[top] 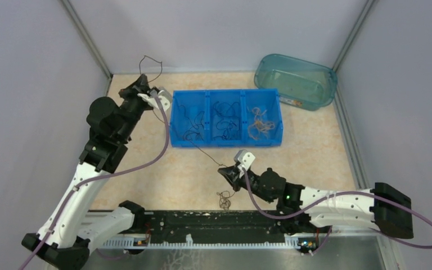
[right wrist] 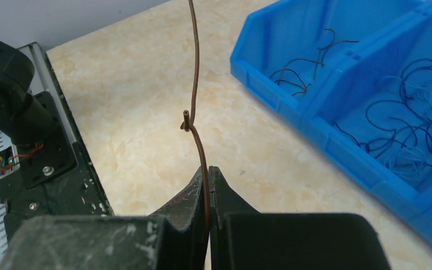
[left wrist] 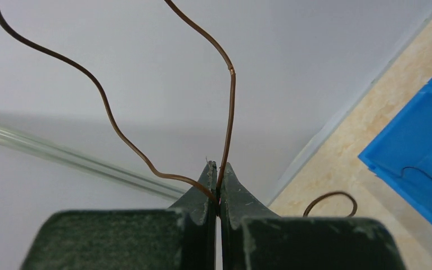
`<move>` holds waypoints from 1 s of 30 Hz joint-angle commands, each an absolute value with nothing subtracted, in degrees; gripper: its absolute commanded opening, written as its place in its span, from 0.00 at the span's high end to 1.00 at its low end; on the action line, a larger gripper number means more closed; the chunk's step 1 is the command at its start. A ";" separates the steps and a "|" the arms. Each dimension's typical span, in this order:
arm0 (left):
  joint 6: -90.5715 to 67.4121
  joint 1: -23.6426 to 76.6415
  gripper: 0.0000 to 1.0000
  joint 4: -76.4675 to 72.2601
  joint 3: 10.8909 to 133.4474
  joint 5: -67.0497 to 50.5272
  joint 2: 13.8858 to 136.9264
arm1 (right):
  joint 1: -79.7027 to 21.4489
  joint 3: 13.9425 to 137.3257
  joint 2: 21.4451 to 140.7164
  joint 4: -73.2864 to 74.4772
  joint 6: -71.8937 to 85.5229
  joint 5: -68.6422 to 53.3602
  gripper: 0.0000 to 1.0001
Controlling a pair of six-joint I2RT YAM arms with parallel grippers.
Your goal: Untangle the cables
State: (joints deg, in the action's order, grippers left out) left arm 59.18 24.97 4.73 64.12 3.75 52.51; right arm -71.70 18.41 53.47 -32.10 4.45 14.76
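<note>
My left gripper (top: 141, 84) (left wrist: 218, 167) is raised near the back left wall and shut on a thin brown cable (left wrist: 232, 101). Its two strands rise from the jaws into a loop (top: 149, 64) against the wall. My right gripper (top: 225, 170) (right wrist: 207, 171) hovers low over the table's middle, shut on a brown cable (right wrist: 196, 67) that carries a small knot (right wrist: 187, 121). That cable stretches up-left toward the blue bin's front (top: 202, 152). A small curl of brown cable (top: 225, 199) hangs below the right gripper. More cables lie sorted in the bin's three compartments.
The blue three-compartment bin (top: 225, 140) (right wrist: 270, 67) (left wrist: 422, 140) stands at the table's middle back. A teal tub (top: 295, 79) sits at the back right corner. Grey walls close in on the left, back and right. A black rail (top: 202, 225) runs along the near edge.
</note>
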 commanded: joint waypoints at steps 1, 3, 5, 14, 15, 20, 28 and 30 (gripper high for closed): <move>65.44 24.83 1.00 0.08 66.34 8.84 54.65 | -71.38 15.10 46.50 -31.38 7.46 19.40 1.00; 67.52 23.86 1.00 -1.17 67.46 9.40 56.30 | -71.37 13.34 43.55 -29.39 7.95 20.49 1.00; 68.92 21.79 1.00 -2.24 69.15 8.31 58.05 | -71.30 11.87 40.38 -27.61 8.59 21.57 1.00; 62.60 16.71 1.00 2.09 75.91 5.61 66.92 | -71.24 12.15 35.87 -23.84 8.59 23.06 1.00; 60.50 15.34 1.00 2.73 76.81 3.33 67.43 | -71.22 11.76 35.11 -23.87 8.81 22.60 1.00; 43.47 14.46 1.00 11.73 82.63 -13.38 69.21 | -71.19 10.90 35.18 -26.67 8.88 22.83 1.00; 39.06 17.19 1.00 7.52 74.90 -18.82 69.84 | -71.24 13.27 38.47 -30.17 9.47 21.13 1.00; 39.48 17.39 1.00 5.32 72.31 -18.72 70.28 | -71.19 13.77 38.46 -30.13 9.42 21.09 1.00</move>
State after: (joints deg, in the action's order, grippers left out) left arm 41.56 16.75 8.27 76.79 -15.79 69.54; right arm -71.48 9.87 38.52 -25.58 8.82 21.61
